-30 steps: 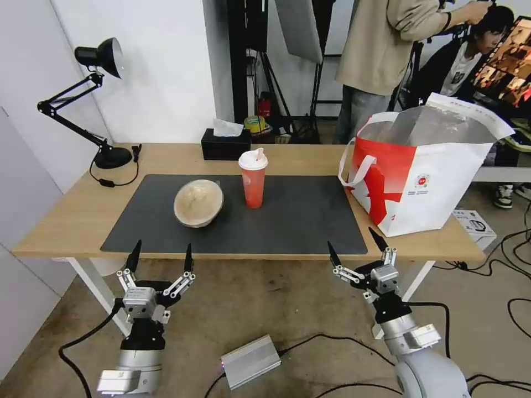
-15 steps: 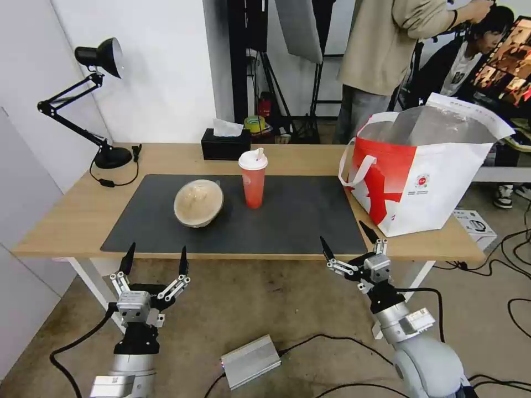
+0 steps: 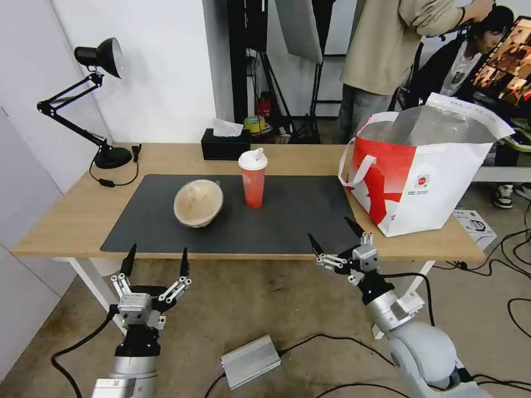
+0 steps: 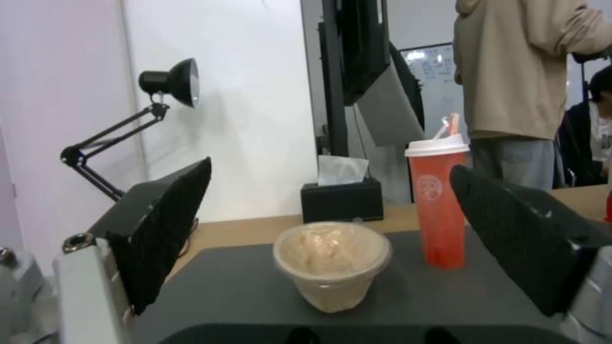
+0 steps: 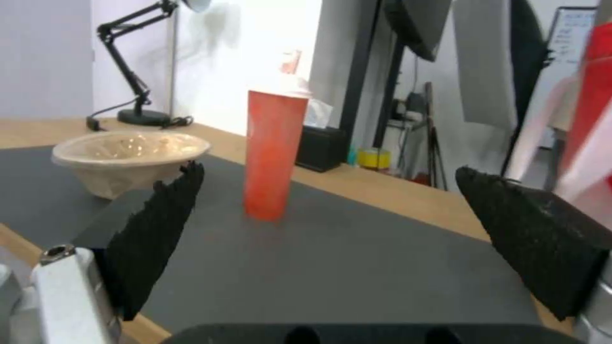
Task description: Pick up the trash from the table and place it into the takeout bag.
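On the table, the mat is lying centrally, the bowl sitting on its left part with the cup standing just right of it, the tissue box sitting behind them, and the takeout bag standing at the right end.

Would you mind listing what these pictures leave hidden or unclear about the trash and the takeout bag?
- Takeout bag: head view, its walls hide whatever lies inside.
- Same bag, right wrist view: a blurred red-and-white strip cut by the edge.
- Red drink cup: its logo is too small to read.
- Tan bowl: a clear cover blurs its contents.
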Controlling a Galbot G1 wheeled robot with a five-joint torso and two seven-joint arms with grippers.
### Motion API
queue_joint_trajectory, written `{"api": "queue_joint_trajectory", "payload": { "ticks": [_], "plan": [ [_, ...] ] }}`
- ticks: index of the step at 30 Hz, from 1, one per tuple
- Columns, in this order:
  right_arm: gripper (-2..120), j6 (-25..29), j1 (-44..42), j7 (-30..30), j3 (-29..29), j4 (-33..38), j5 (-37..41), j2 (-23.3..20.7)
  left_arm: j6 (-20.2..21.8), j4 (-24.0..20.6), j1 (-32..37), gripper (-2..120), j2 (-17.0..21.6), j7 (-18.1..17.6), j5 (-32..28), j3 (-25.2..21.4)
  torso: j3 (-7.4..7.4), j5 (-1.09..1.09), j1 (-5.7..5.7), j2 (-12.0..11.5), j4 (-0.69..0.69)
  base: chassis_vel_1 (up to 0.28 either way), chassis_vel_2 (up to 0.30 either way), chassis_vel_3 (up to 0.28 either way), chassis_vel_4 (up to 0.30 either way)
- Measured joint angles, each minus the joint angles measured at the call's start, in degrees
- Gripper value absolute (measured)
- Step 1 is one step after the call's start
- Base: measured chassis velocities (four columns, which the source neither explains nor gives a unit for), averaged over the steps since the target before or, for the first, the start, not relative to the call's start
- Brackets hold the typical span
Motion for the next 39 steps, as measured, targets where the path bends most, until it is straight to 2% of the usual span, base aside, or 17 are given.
{"api": "queue_joint_trajectory", "payload": {
  "ticks": [3, 20, 39],
  "plan": [
    [100, -0.7, 3.3, -0.5, -2.1, -2.0, 1.5, -1.7, -0.4, 0.0, 0.5, 100, -0.7, 0.0, 0.6, -0.2, 0.0, 0.0, 0.0, 0.0, 0.0, 0.0, 0.0, 0.0, 0.0],
    [100, -2.3, 15.5, -1.3, -10.0, -9.3, 6.5, -4.6, -1.2, -0.6, 1.5, 100, -2.2, 0.1, 1.0, -2.2, 0.0, 0.0, 0.0, 0.0, 0.0, 0.0, 0.0, 0.0, 0.0],
    [100, -4.0, 27.2, -1.1, -16.1, -18.8, 7.5, -0.5, -1.3, 0.8, 0.5, 100, -3.2, 0.0, 1.0, -2.2, 0.0, 0.0, 0.0, 0.0, 0.0, 0.0, 0.0, 0.0, 0.0]
  ]
}}
